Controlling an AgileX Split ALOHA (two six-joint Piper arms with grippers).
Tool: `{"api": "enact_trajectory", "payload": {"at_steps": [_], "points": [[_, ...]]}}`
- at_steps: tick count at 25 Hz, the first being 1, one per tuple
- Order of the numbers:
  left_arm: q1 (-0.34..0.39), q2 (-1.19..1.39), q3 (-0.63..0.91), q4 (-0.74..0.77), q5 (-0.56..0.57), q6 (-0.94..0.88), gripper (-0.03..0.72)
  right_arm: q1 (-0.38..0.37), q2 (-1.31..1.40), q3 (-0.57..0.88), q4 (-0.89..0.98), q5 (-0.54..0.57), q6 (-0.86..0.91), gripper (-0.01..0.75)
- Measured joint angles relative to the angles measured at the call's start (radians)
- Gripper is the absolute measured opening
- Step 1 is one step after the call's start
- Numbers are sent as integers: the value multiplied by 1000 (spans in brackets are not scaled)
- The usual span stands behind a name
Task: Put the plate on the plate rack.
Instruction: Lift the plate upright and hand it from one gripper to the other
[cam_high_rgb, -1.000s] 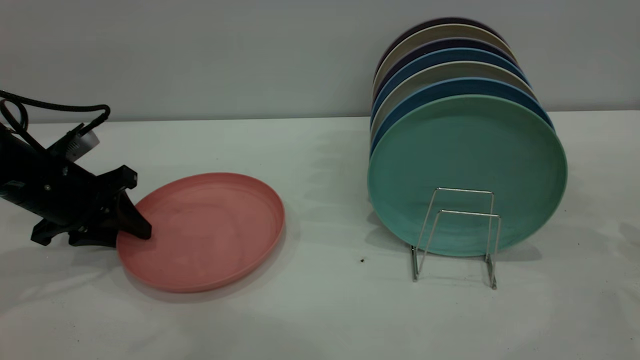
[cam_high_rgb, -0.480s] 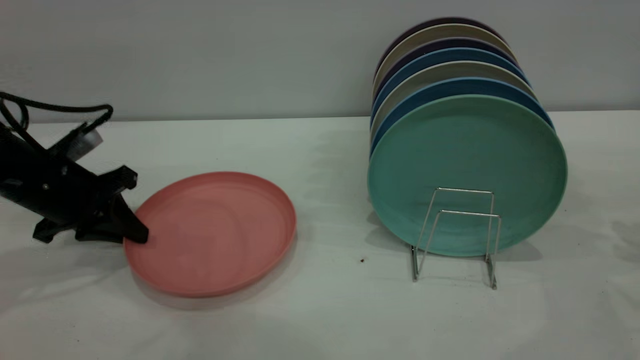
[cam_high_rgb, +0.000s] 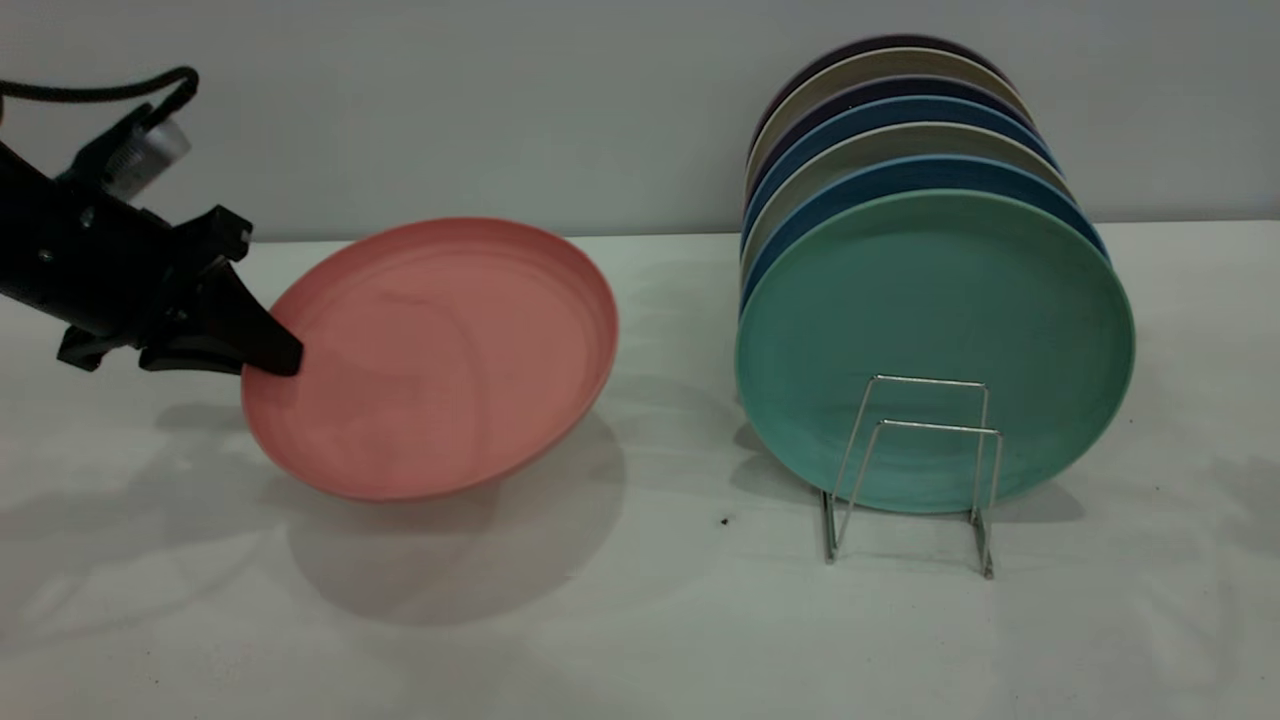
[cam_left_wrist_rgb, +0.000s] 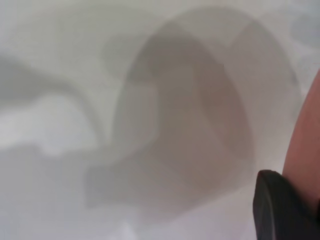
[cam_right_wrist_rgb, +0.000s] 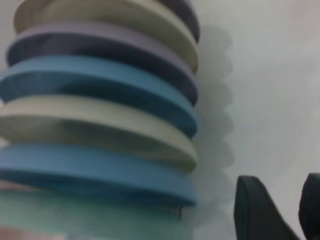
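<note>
- Exterior view: the left gripper (cam_high_rgb: 268, 352) has its jaws closed on the left rim of the plate (cam_high_rgb: 440, 355). The plate hangs clear of the desk (cam_high_rgb: 640, 620), tilted with its inner face toward the camera, and its shadow lies on the desk below it.
- The rack (cam_high_rgb: 915, 470) stands well apart to the right. A green plate (cam_high_rgb: 935, 330) leans in it, with blue and pale plates behind, and two wire loops in front are free.
- The right gripper is not seen in this view.
- Left wrist view: one dark finger (cam_left_wrist_rgb: 282, 207) lies against the pink edge of the plate (cam_left_wrist_rgb: 306, 150); the rest is desk and shadow.
- Right wrist view: the right gripper (cam_right_wrist_rgb: 287, 212) is near the stacked plates (cam_right_wrist_rgb: 100, 115). Its jaws stand a little apart and hold nothing.
- Handling, as I judge it: the plate looks stiff, light and matte, so it is not very slippery. A grip on the rim is the natural hold, but the far side can sag or swing.
- I can read no brand, label or writing.
</note>
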Motion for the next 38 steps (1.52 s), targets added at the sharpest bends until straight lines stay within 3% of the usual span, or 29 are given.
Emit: {"api": "enact_trajectory", "payload": {"at_steps": [6, 12, 18, 26, 29, 34, 38], "points": [[-13, -100, 129, -148, 13, 125, 18, 0, -101, 158, 70, 15, 9, 237], [-70, -174, 228, -290, 19, 238, 18, 26, -183, 276, 155, 153, -29, 237], [-240, -180, 257, -315, -7, 255, 18, 200, -189, 353, 160, 192, -76, 237], [-390, -180, 257, -423, -39, 311, 18, 375, -189, 399, 236, 147, -161, 242], [-423, -180, 257, -443, -53, 325, 18, 402, -189, 402, 248, 147, -184, 280], [-428, -180, 257, -453, -59, 330, 18, 406, -189, 402, 255, 146, -188, 406], [-437, -180, 257, -460, -61, 330, 18, 406, -189, 402, 255, 157, -189, 445]]}}
